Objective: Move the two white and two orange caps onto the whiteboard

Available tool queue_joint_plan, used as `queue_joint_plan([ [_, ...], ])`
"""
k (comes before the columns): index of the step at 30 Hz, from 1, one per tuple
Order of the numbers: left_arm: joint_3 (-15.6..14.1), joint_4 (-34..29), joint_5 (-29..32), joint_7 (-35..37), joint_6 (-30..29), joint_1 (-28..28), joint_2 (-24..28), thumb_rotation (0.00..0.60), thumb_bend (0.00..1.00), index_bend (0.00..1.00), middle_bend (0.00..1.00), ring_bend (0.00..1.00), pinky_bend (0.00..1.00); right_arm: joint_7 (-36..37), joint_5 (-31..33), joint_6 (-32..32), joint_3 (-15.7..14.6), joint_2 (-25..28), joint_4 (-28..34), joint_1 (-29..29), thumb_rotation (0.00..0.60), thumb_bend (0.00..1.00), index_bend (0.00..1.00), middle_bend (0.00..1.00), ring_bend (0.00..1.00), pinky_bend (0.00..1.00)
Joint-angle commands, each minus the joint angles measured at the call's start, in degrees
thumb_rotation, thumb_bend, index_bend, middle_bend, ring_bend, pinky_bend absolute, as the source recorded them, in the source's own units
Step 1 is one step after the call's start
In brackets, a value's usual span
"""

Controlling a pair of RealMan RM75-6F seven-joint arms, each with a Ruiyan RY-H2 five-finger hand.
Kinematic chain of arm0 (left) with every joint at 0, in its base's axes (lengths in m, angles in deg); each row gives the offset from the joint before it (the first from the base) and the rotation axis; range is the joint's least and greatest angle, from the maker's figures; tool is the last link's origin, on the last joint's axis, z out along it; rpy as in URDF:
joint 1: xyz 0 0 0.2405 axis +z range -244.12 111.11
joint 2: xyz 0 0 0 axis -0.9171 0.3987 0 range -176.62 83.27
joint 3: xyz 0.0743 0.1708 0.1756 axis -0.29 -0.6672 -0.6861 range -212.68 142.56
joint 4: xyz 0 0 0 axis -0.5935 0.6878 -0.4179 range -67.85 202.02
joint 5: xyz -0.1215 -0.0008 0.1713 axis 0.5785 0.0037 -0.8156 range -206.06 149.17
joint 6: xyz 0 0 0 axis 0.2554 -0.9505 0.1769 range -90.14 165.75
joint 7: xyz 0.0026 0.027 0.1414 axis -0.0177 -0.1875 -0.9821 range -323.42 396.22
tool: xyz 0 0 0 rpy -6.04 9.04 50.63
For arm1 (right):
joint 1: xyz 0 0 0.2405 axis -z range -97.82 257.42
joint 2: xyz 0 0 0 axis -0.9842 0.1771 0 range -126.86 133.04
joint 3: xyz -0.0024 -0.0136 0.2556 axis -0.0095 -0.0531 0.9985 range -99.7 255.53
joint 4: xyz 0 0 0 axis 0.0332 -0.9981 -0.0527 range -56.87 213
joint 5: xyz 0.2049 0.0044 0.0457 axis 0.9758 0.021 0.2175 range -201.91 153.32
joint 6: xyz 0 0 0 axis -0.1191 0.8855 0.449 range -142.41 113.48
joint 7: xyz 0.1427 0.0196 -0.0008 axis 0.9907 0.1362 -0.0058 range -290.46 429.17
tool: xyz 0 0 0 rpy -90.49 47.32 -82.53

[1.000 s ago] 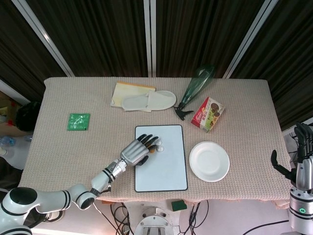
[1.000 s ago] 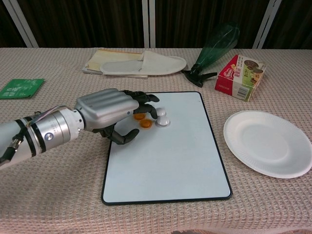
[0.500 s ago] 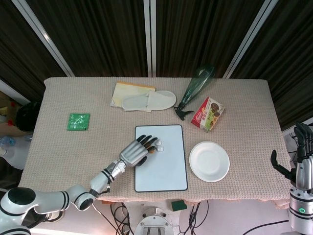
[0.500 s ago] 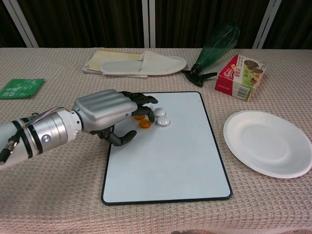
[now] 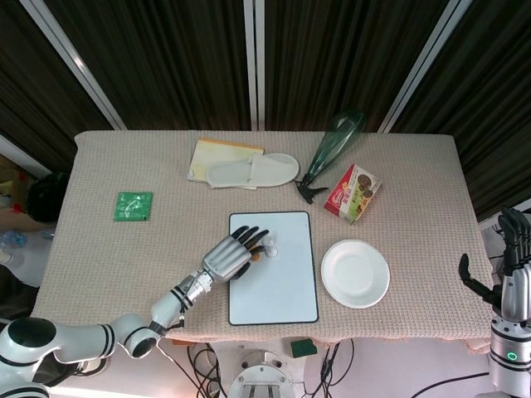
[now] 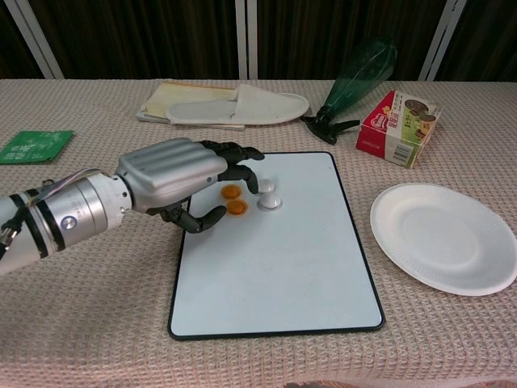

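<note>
Four caps lay clustered on the whiteboard (image 6: pixel 279 267); the task looked essentially done.

Two orange caps (image 6: pixel 234 200) and two white caps (image 6: pixel 267 195) sat near its upper left, just beside the empty, loosely spread left hand (image 6: pixel 179 179). The right hand (image 5: pixel 508 267) hung open, far off.

Two orange caps (image 6: pixel 233 200) and two white caps (image 6: pixel 267 195) lie close together on the upper left of the whiteboard (image 6: pixel 283 267). The left hand (image 6: pixel 174 179) hovers over the board's left edge, fingers (image 6: pixel 234 151) spread and holding nothing. A white paper plate (image 6: pixel 443 236) sits on the counter (image 6: pixel 89 323) just right of the board.
</note>
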Motion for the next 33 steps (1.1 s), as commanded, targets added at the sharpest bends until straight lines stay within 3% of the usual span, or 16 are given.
queue_joint_plan([
  [1,0.01,-1.17,-0.66,0.31,-0.91,0.34,0.98,0.552,0.52,0.24,0.01,0.0,0.13,0.09,0.06,-0.07,0.0,0.0,-0.02,0.0,0.6,0.48,0.05,0.02,0.0,0.0],
  [11,-1.18,-3.57,-0.72,-1.34,-1.5,1.5,2.33,0.569,0.52,0.24,0.01,0.0,0.13,0.07,-0.31,-0.13,-0.25,-0.37,-0.16,-0.16,0.6,0.48,0.05,0.02,0.0,0.0],
  [33,-1.82,-0.27,-1.33,-0.45,-0.44,1.58,0.1,0.579,0.52,0.24,0.01,0.0,0.13,-0.36,-0.07,-0.3,-0.2,-0.2,0.01,-0.1,0.6,0.48,0.05,0.02,0.0,0.0],
])
